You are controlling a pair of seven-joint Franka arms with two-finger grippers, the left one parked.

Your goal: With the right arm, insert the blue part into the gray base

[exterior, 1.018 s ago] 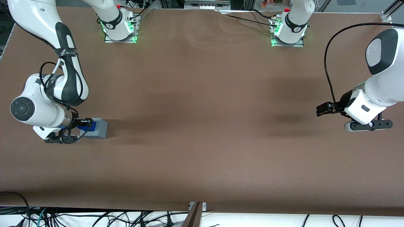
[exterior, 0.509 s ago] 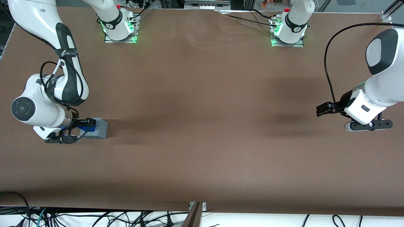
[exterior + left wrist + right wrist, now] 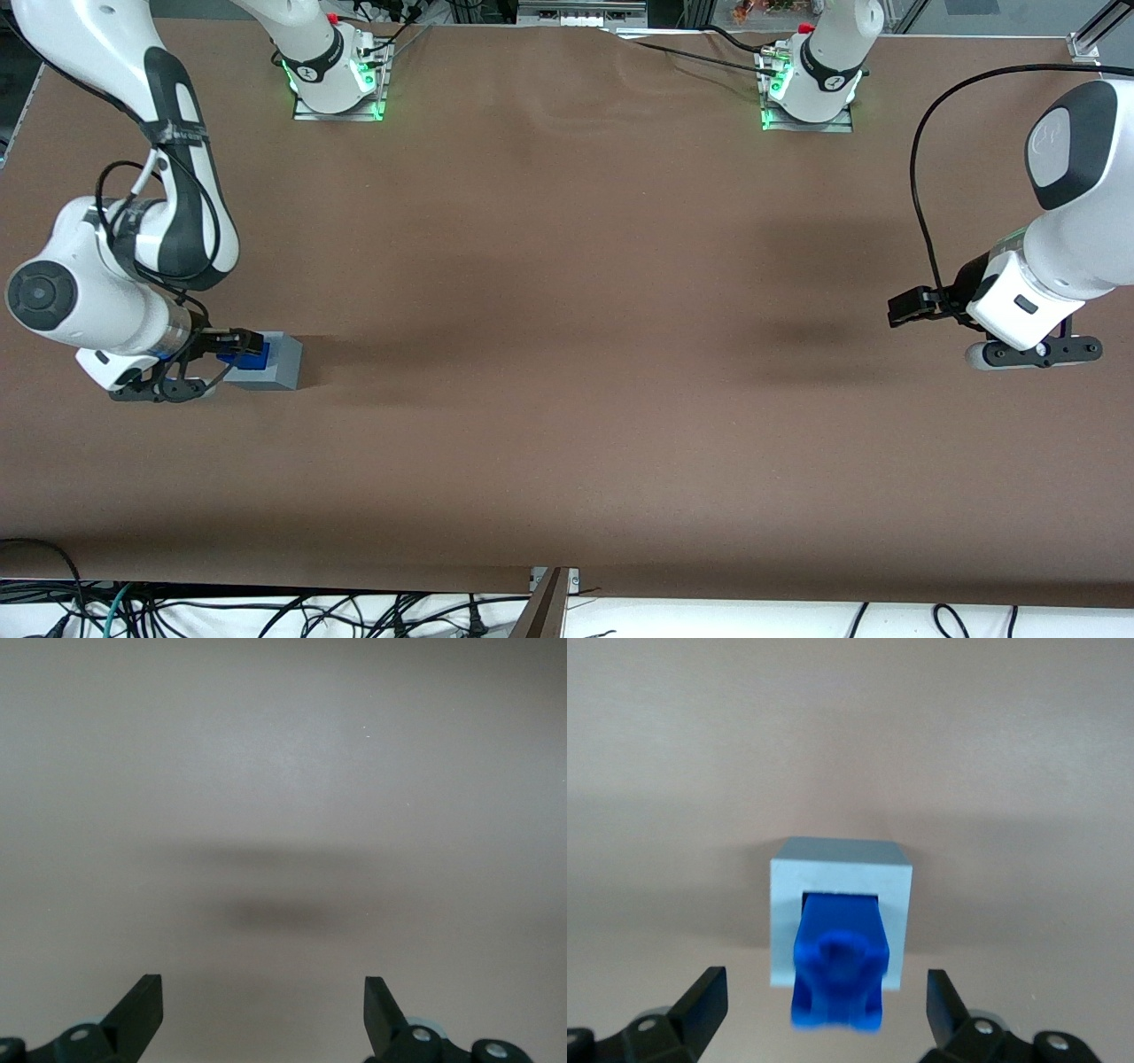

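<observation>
Blue part [image 3: 837, 967] upright in gray base [image 3: 839, 870] recess, long axis vertical; pincer [image 3: 824, 1010] released, directly above.

I count 1 blue part [image 3: 837, 970], sitting in 1 gray base [image 3: 840, 877]. My own gripper [image 3: 824, 1010]: 1, w/ 2 fingers [image 3: 702, 1003] spread wide, above the pair. 1 brown table [image 3: 567, 310]. 2 arm mounts w/ green lights [image 3: 337, 84], farther from the front cam.
</observation>
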